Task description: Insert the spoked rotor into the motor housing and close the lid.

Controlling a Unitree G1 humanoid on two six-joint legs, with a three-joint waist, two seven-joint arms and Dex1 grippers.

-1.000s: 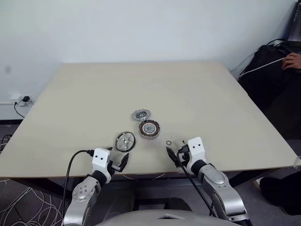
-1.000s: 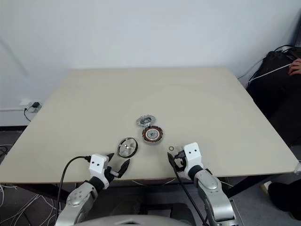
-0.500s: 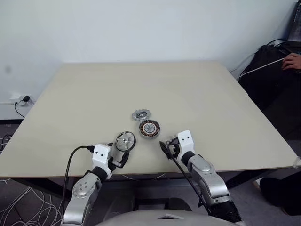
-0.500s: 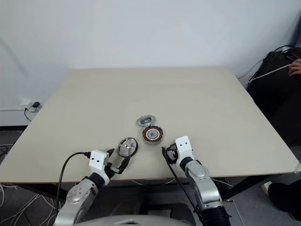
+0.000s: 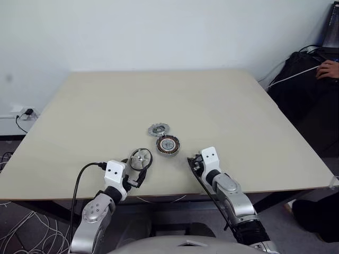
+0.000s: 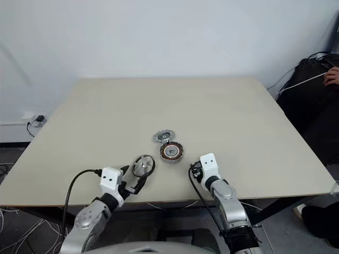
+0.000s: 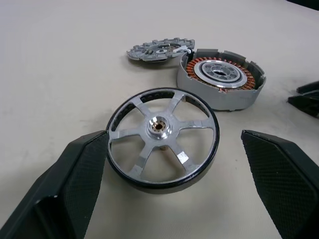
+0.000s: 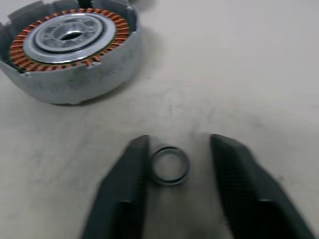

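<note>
Spoked rotor [image 7: 162,137] is lying flat on the table [image 5: 106,106], lower centre-left of the head view. I'm holding the left gripper [image 7: 174,194] wide open, fingers flanking the rotor, one touching its rim. Motor housing [image 5: 168,145] is sitting just right of and behind it, the lid [image 5: 158,128] touching its far side. Right gripper [image 8: 177,191] is partly closed, fingers straddling a small loose ring [image 8: 170,165], one touching it.
</note>
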